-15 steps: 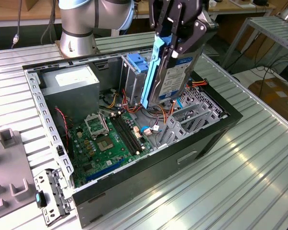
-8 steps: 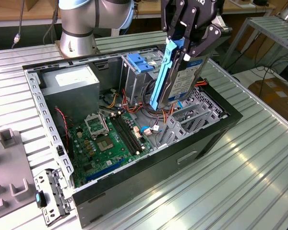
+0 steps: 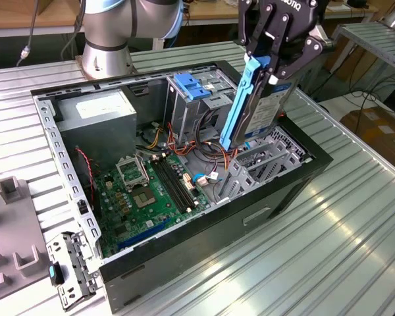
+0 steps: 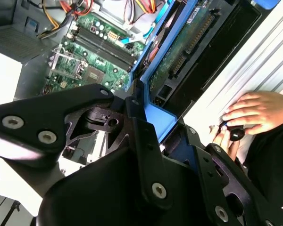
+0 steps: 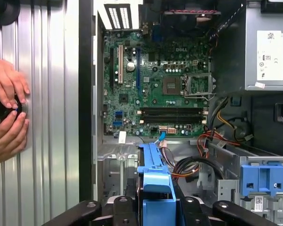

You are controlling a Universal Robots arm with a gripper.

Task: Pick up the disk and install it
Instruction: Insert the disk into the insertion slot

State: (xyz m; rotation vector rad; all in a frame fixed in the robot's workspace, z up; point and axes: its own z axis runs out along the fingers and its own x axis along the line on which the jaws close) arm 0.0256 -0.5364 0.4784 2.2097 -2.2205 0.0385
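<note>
Exterior view: a black robot hand [image 3: 268,64] is clenched on the upper end of the disk [image 3: 260,108], a flat dark rectangular hard drive edged with bright blue plastic carrier rails. The hand's fingers are closed on either side of it. The disk hangs over the open black and grey metal computer case [image 3: 184,257], which lies on the ribbed aluminium bench [image 3: 329,250]. Its long axis runs close to upright, with the top leaning a little toward the exterior view's right. Its lower end points down into the case, between the green motherboard [image 3: 151,191] and the perforated grey drive cage [image 3: 276,155]. That end seems to hang just clear of the cage, though the angle makes contact hard to rule out. In the second wrist view the disk [image 4: 188,42] shows its circuit-board face. In the first wrist view a person's two hands [image 5: 8,136] rest on the bench beside the case, holding a small black round object [image 5: 1,108].
</note>
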